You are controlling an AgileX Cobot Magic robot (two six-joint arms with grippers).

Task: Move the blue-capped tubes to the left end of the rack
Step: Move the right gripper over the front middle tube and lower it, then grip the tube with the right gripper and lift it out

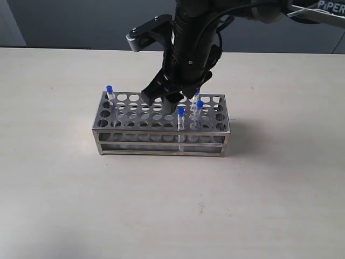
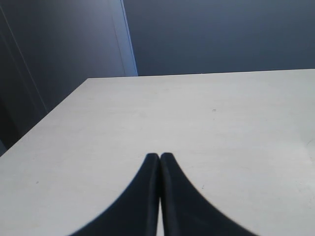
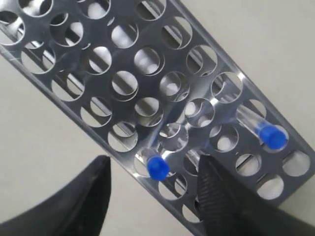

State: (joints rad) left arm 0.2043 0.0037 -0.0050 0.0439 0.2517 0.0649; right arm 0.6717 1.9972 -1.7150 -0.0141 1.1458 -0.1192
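The steel rack (image 1: 161, 136) stands mid-table. One blue-capped tube (image 1: 109, 89) sits in its far left corner. Three more stand toward the right end: a front one (image 1: 181, 111), one behind it (image 1: 199, 104), and one (image 1: 197, 93) half hidden by the arm. My right gripper (image 1: 164, 97) hangs open just above the rack. In the right wrist view its fingers (image 3: 96, 196) straddle the front tube's blue cap (image 3: 158, 167) without touching it, and a second cap (image 3: 272, 136) shows farther along the rack (image 3: 59, 81). My left gripper (image 2: 160, 157) is shut on nothing, away from the rack.
The rack's top plate has several empty holes between the left tube and the right group. Bare beige table (image 1: 81, 205) surrounds the rack. A dark wall lies beyond the table's far edge (image 2: 197, 73).
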